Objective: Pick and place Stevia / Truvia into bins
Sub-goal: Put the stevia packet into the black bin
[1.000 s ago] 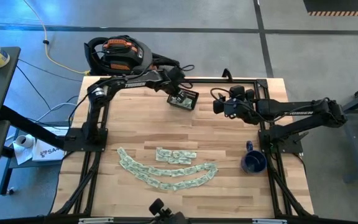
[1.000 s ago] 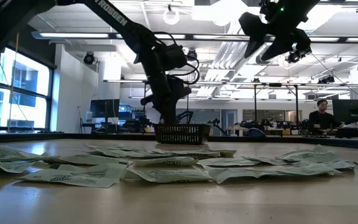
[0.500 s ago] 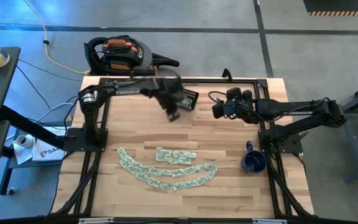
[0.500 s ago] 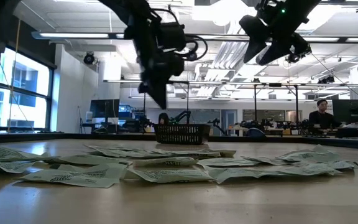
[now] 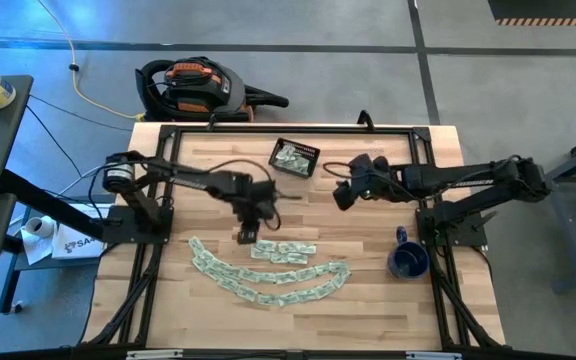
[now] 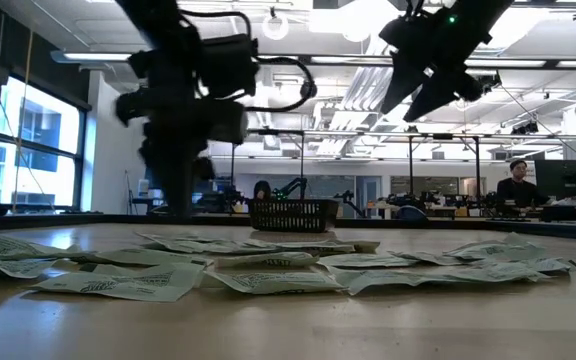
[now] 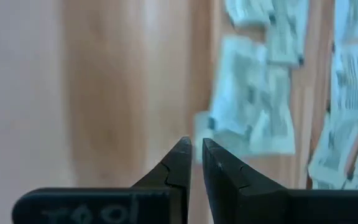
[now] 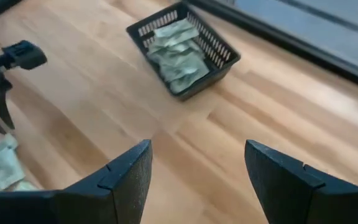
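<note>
Nearest the table's front edge, pale green-and-white sachets [image 5: 268, 270] lie in a loose curved band on the wooden table [image 5: 368, 225]. Just behind them the left gripper [image 5: 245, 235] hangs at the left end of a separate short cluster of sachets, fingers nearly together w/ a thin gap, nothing between them. A dark blue mug [image 5: 407, 262] stands at the right side. Further back, the right gripper [image 5: 340, 197] hovers mid-table, fingers spread wide, empty. At the far edge sits the dark basket [image 5: 295, 158] w/ several sachets inside.
</note>
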